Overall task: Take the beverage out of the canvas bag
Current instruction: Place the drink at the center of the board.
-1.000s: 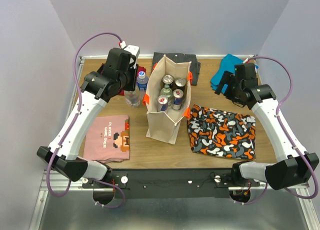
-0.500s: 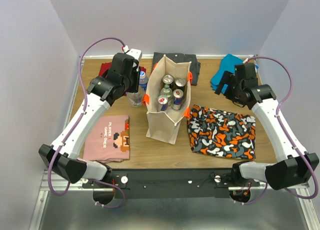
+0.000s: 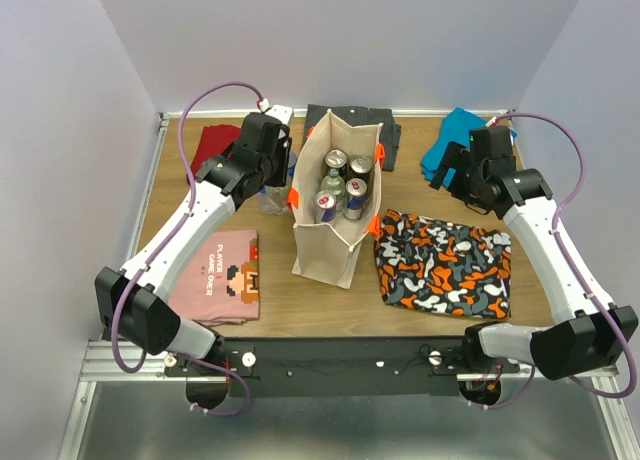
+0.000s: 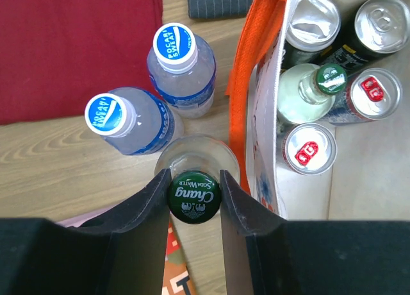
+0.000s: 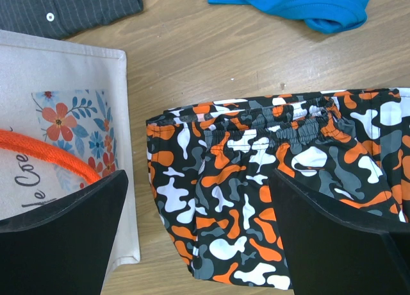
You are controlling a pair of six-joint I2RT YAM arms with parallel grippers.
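Note:
The canvas bag (image 3: 333,242) stands upright mid-table, beige with orange pieces at its rim, its wall (image 4: 266,147) seen in the left wrist view. Inside it stand several cans (image 3: 360,167) and a green-capped glass bottle (image 4: 331,77). Just left of the bag, outside it, my left gripper (image 4: 193,177) is shut on the green "Chang" cap of a clear glass soda bottle (image 4: 193,195). I cannot tell whether this bottle rests on the table. My right gripper (image 5: 198,176) hangs open and empty to the bag's right, over the camouflage shorts (image 5: 256,179).
Two blue-capped plastic bottles (image 4: 176,42) (image 4: 109,112) stand beside the held bottle, near a red cloth (image 3: 215,140). A pink T-shirt (image 3: 215,275) lies front left. A dark striped shirt (image 3: 345,120) and a blue garment (image 3: 450,140) lie at the back.
My left wrist has swung right, closer to the bag, and now covers the bottles in the top view. Its grip is unchanged. The right arm has not moved.

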